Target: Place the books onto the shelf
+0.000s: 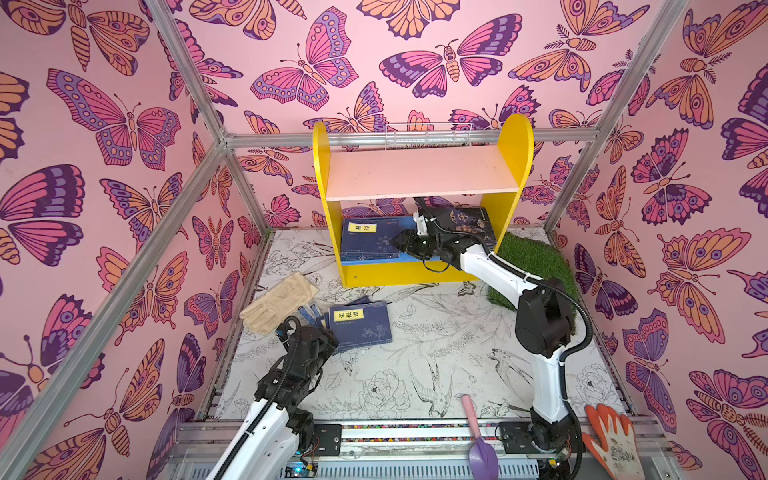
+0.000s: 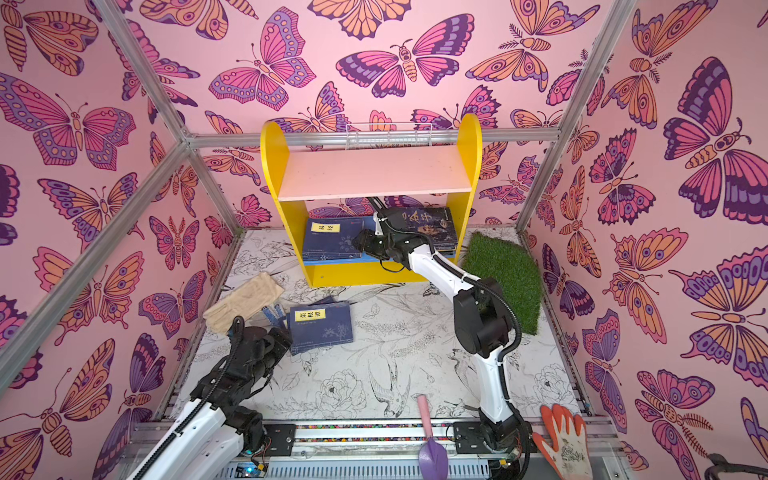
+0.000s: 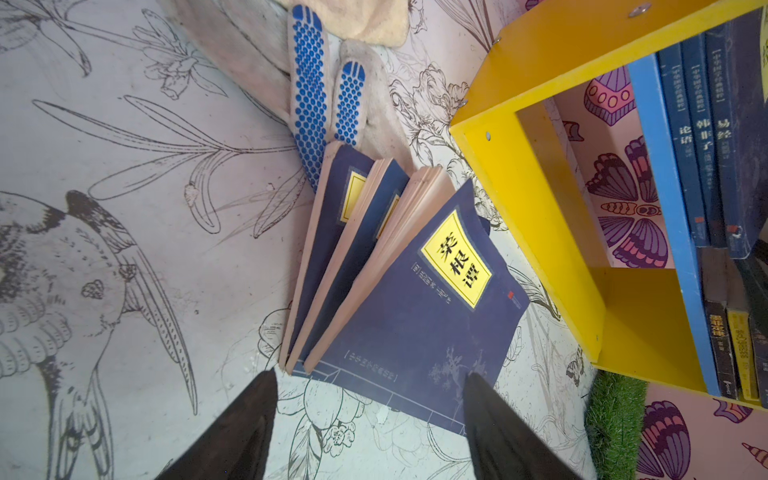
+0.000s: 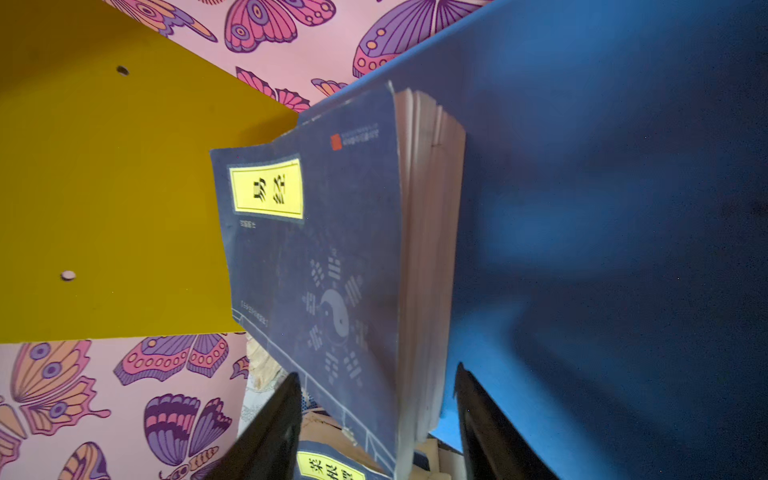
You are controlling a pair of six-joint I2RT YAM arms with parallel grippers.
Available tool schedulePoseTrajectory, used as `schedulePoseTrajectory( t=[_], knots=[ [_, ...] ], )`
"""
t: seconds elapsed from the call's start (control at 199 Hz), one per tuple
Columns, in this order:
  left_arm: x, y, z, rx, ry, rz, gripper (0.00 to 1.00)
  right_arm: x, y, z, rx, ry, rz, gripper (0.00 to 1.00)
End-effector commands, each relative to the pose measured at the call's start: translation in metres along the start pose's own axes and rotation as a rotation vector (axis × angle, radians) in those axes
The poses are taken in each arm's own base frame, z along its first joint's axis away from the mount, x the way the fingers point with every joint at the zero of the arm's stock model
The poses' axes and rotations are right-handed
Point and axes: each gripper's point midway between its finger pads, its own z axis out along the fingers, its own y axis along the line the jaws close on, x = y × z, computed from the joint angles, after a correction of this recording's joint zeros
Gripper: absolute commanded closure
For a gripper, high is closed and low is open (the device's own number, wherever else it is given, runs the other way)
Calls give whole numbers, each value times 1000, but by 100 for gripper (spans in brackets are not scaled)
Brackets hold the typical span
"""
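The shelf (image 1: pixel 515 158) has yellow sides, a bare pink upper board (image 1: pixel 419 172) and a blue lower board (image 4: pixel 582 208). On the lower board a flat pile of navy books (image 1: pixel 370 243) lies at the left. Dark portrait-cover books (image 1: pixel 469 224) lie at the right. My right gripper (image 4: pixel 377 370) reaches into this tier and is open. Its fingers (image 4: pixel 274 428) stand either side of the navy pile's near end, clear of it. Three navy books (image 3: pixel 415 311) lie fanned on the floor. My left gripper (image 3: pixel 370 373) hovers open just short of them, holding nothing.
A beige glove (image 1: pixel 278 301) and a blue-dotted glove (image 3: pixel 309 83) lie by the floor books. A grass mat (image 1: pixel 536 266) lies right of the shelf. A white wire basket (image 1: pixel 428 135) stands behind the shelf. A purple trowel (image 1: pixel 482 449) and an orange glove (image 1: pixel 611 440) lie at the front edge.
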Motion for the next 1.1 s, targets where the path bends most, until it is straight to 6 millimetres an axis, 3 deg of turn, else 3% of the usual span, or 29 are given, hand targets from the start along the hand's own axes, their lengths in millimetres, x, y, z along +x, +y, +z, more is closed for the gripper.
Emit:
schedulePoseTrajectory(
  t=[0.0, 0.201, 0.366, 0.648, 1.094],
  knots=[
    [0, -4, -2, 14, 6, 4, 27, -4, 16, -10, 5, -37, -106, 43],
    [2, -4, -1, 14, 14, 4, 27, 17, 24, -25, -9, -17, -197, 43],
    [4, -3, 3, 9, 26, -2, 27, 37, 17, -24, 66, 38, -308, 43],
    [5, -5, 3, 19, 32, -7, 27, 34, -2, -7, 176, 69, -395, 44],
    [5, -4, 4, 12, 32, -8, 27, 31, 1, 6, 167, 82, -449, 48]
  ],
)
